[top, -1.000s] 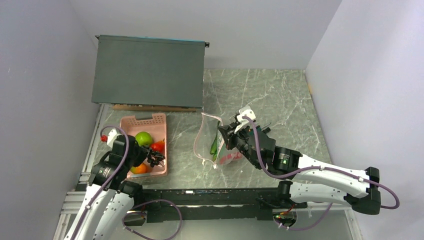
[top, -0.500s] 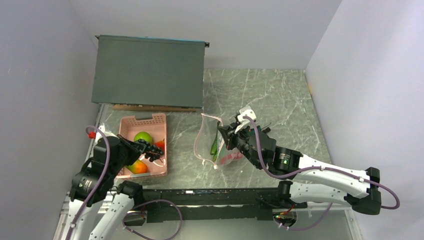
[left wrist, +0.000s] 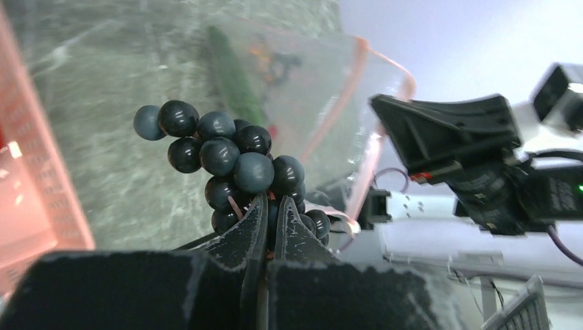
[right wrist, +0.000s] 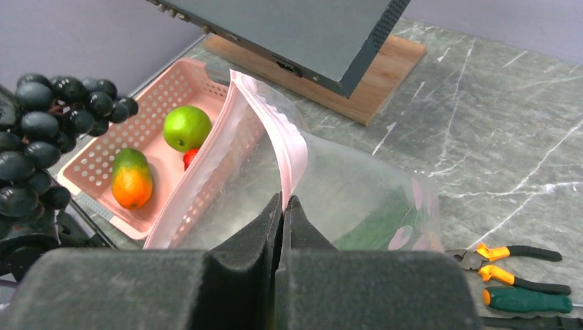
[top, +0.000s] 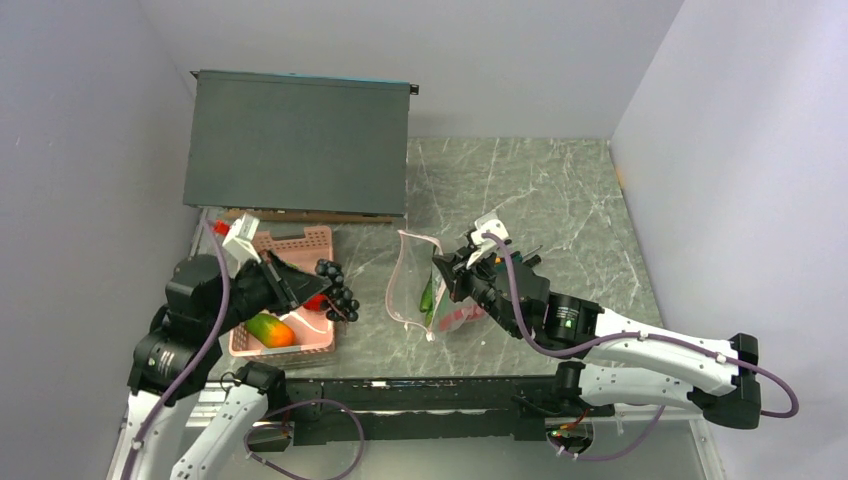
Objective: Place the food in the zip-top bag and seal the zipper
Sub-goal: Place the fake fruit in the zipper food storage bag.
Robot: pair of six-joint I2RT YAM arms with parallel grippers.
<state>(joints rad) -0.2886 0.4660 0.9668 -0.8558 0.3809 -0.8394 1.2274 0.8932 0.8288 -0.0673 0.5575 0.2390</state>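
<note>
Grapes (left wrist: pixel 234 165) have lifted from the basket (top: pixel 290 240), clamped in my left fingers (left wrist: pixel 257 227), while my right fingers (right wrist: pixel 282 220) pinch the zipper (right wrist: pixel 292 148) of the floppy bag (right wrist: pixel 357 199), whose narrow mouth could snag them.

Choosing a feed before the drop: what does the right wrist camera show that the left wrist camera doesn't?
Only the right wrist: the green apple and mango in the basket, plus the pliers on the table. Only the left wrist: the left fingers shut on the grape bunch. Both: the grape bunch and the zip-top bag, held open.
</note>
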